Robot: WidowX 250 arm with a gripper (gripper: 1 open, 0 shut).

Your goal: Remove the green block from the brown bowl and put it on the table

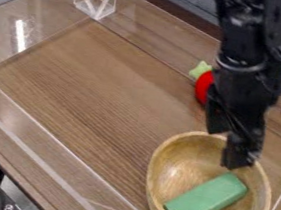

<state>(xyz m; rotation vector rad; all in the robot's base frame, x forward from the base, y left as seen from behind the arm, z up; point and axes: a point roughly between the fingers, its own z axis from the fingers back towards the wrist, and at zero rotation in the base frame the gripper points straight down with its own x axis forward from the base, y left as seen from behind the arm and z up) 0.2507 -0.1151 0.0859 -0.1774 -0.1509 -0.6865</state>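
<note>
The green block [205, 201] is a flat mint-green bar lying diagonally inside the brown bowl [162, 172], a large tan wooden bowl at the near right of the table [92, 84]. My gripper [240, 157] points down over the bowl's far side, just above the block's upper end. Its jaws are open with nothing between them. No contact with the block shows. The black arm rises from there to the top of the picture.
A red round toy [203, 80] with a small green top sits behind the arm, partly hidden by it. Clear acrylic walls [21, 26] edge the table. A small clear acrylic stand [93, 0] is at the far left corner.
</note>
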